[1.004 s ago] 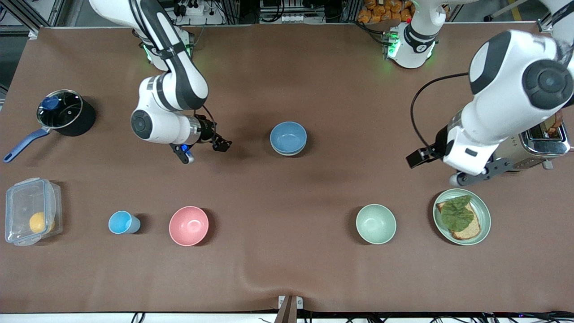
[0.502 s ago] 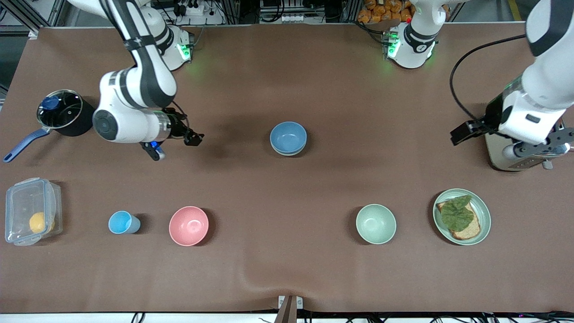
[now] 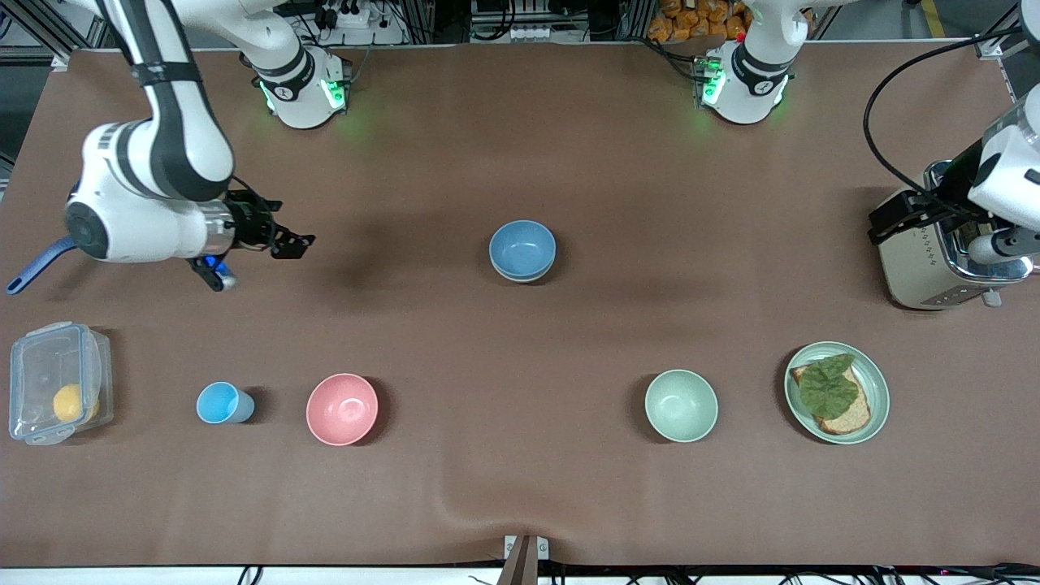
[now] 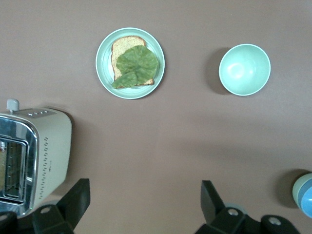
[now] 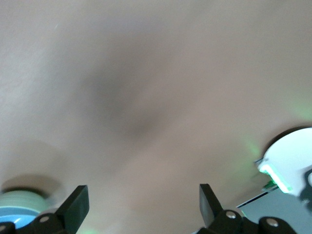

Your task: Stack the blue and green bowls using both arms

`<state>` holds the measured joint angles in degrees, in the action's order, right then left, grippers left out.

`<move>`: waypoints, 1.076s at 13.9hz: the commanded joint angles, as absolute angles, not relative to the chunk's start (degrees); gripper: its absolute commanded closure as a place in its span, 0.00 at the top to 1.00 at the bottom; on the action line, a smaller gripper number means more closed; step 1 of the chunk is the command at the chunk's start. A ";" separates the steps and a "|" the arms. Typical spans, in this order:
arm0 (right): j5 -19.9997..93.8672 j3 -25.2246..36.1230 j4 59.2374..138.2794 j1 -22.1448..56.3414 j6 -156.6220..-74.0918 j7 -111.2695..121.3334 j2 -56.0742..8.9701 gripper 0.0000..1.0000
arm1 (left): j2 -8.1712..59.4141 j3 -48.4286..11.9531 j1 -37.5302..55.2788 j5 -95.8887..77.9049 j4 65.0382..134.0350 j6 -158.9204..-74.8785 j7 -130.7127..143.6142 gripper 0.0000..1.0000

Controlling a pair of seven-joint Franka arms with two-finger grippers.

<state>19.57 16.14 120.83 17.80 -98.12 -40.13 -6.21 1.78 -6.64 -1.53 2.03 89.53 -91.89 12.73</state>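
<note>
1. The blue bowl (image 3: 522, 249) sits nested in the green bowl (image 3: 524, 275) mid-table (image 3: 520, 487), well apart from both grippers.
2. Right gripper (image 3: 268, 244) hangs toward the right arm's end, fingers (image 5: 73, 207) wide, holding nothing.
3. Left gripper (image 4: 144, 207) hangs beside the toaster (image 3: 934, 260), fingers (image 4: 209, 200) wide, holding nothing.

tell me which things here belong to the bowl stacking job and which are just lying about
Belongs to the job:
blue bowl, nested in the green bowl
left tool, over the toaster
right tool

Just lying about:
mint bowl
pink bowl
light-blue cup
toast plate
lidded box
</note>
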 commanded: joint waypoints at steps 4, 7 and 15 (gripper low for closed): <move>11.16 7.12 109.62 5.02 -85.80 -38.33 -4.66 1.00 | 0.00 -5.35 1.94 1.32 90.79 -91.58 10.99 1.00; 11.16 7.03 103.12 3.96 -82.27 -36.31 -4.13 1.00 | -0.26 -5.71 2.19 -0.09 90.62 -91.50 10.99 1.00; 10.90 6.07 93.96 5.36 -77.87 -26.99 1.47 1.00 | 0.09 -6.42 1.41 -0.17 88.96 -91.32 2.58 1.00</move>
<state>12.33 7.21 94.36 5.49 -78.96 -27.84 -1.54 0.88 -7.04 2.12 0.69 89.90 -91.88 7.70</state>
